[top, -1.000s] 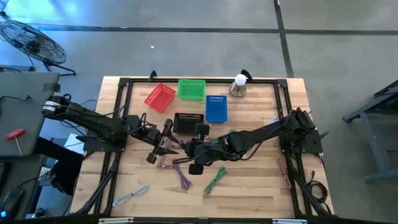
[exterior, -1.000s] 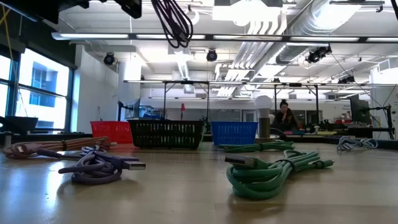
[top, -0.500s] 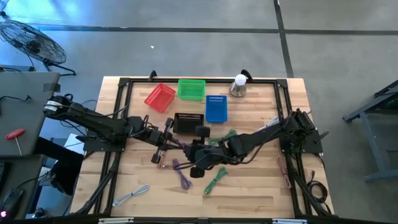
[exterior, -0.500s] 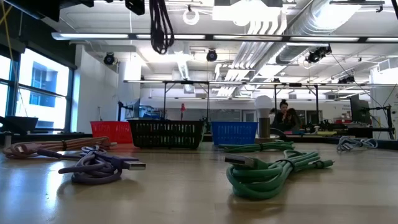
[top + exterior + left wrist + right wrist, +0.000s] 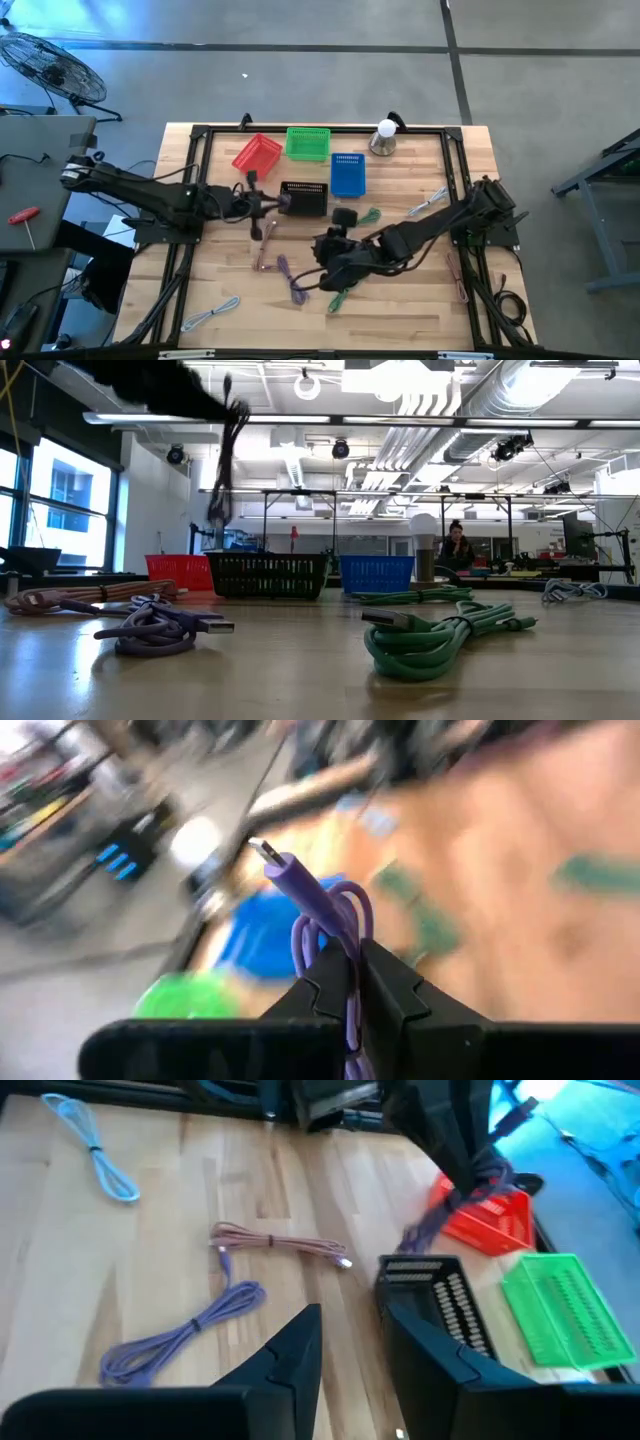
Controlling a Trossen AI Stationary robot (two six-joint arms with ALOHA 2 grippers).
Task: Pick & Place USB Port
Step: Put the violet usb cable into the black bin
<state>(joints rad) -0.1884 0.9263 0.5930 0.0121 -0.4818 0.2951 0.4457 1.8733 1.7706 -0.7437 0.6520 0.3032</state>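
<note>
The purple USB cable (image 5: 330, 925) is up in the air, pinched in the left gripper (image 5: 357, 982).

From above, the left gripper (image 5: 262, 203) sits just beside the black basket (image 5: 305, 198), on its left side. The cable is just a small bunch at the fingers there. The red basket (image 5: 257, 156), the green basket (image 5: 308, 143) and the blue basket (image 5: 347, 174) stand near the far edge of the table (image 5: 420, 300). The right gripper (image 5: 335, 262) hangs over the middle of the table, near a green cable (image 5: 343, 292).

From table height, the held cable (image 5: 228, 455) hangs down as a thin dark loop, high above the wood. A light purple cable (image 5: 160, 630) and the green cable (image 5: 440, 640) lie in front. A person sits far back in the room.

The left wrist view shows it best — the two dark fingers are closed on the purple cable's loops, and the plug end sticks up above them.

In the right wrist view, the right gripper's (image 5: 350, 1342) fingers are apart with nothing between them. A pink cable (image 5: 280, 1245) and a pale blue cable (image 5: 95, 1155) lie on the wood.

The cable looks light and soft — floppy, so it probably swings when moved. A hold across the bunched loops seems safest, since one loose strand could slip out.
</note>
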